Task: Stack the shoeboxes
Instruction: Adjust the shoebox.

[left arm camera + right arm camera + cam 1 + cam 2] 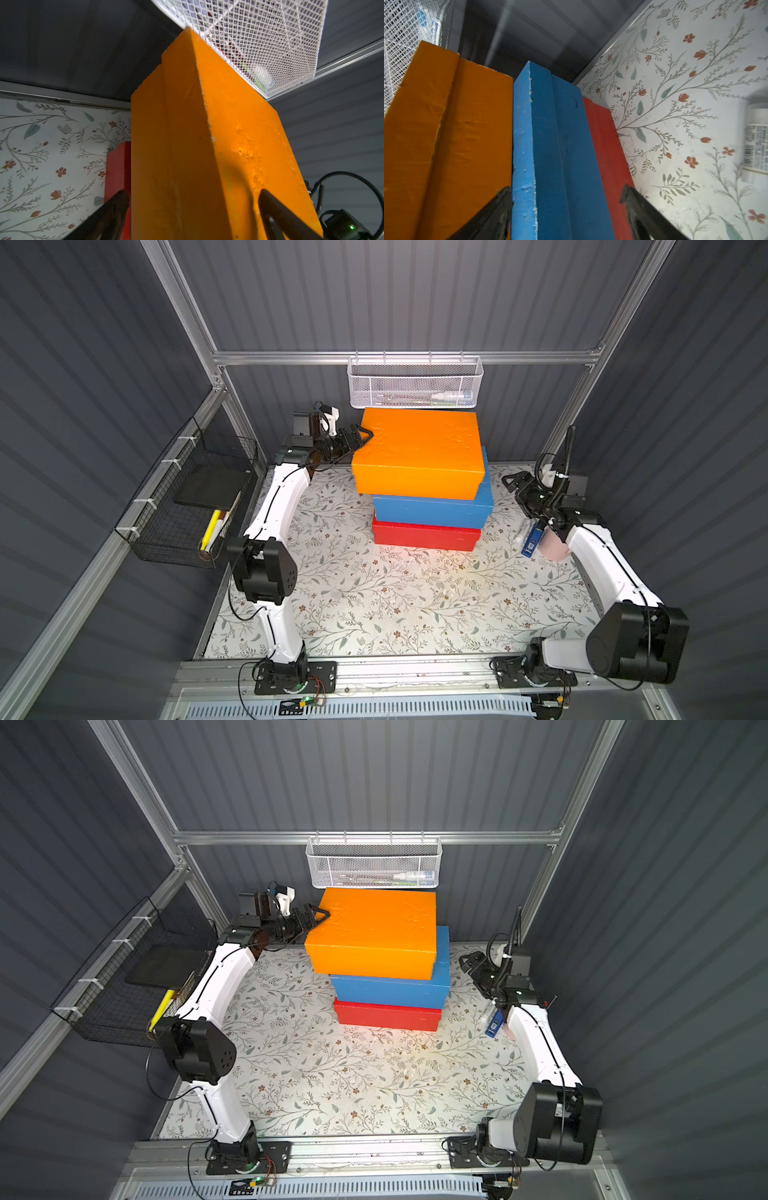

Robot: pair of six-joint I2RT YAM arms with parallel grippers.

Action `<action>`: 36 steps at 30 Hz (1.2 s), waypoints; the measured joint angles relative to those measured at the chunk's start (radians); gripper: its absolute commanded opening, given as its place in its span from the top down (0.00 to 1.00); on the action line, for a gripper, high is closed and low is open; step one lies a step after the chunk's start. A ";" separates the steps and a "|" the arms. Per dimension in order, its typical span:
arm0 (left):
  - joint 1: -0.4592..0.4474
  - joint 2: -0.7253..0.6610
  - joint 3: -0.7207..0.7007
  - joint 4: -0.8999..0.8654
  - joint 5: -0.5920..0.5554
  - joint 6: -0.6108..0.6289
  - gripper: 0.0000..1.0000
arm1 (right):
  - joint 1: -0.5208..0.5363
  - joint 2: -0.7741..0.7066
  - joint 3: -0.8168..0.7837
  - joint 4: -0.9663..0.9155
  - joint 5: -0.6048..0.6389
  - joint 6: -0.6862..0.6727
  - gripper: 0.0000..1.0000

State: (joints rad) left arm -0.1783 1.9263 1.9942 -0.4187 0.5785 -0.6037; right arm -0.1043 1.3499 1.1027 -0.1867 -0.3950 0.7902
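Now the three shoeboxes are found stacked at the back middle of the white floral-patterned tabletop. The red lidded cardboard shoebox lies at the bottom, the blue lidded cardboard shoebox is set on it, and the orange lidded cardboard shoebox is placed on top. The orange one is shifted toward the left, so its left end overhangs the blue one and a strip of the blue lid is uncovered at the right. Its far edge is seen close beneath the white wire-mesh basket hung on the back rail.

The left gripper is closed on the left end of the orange box: in the left wrist view one finger is laid on the bumpy lid and the other is set against the underside. The right gripper is positioned apart from the stack, at its right side. Its fingers are spread wide and nothing is held between them — only the ends of the blue and red boxes are seen through the gap.
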 measured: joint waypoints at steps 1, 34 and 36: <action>-0.007 0.006 0.005 0.002 0.005 -0.003 0.01 | 0.000 0.001 0.000 0.006 -0.007 0.006 0.19; -0.104 0.015 0.016 0.056 0.017 -0.029 0.01 | 0.101 -0.172 -0.096 0.020 0.060 0.032 0.15; -0.104 0.015 0.015 0.058 0.019 -0.029 0.01 | 0.101 -0.164 -0.096 0.018 0.063 0.032 0.15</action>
State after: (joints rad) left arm -0.2825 1.9411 2.0090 -0.3607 0.5972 -0.6323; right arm -0.0032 1.1854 1.0065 -0.1684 -0.3321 0.8227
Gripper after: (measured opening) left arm 0.991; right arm 0.847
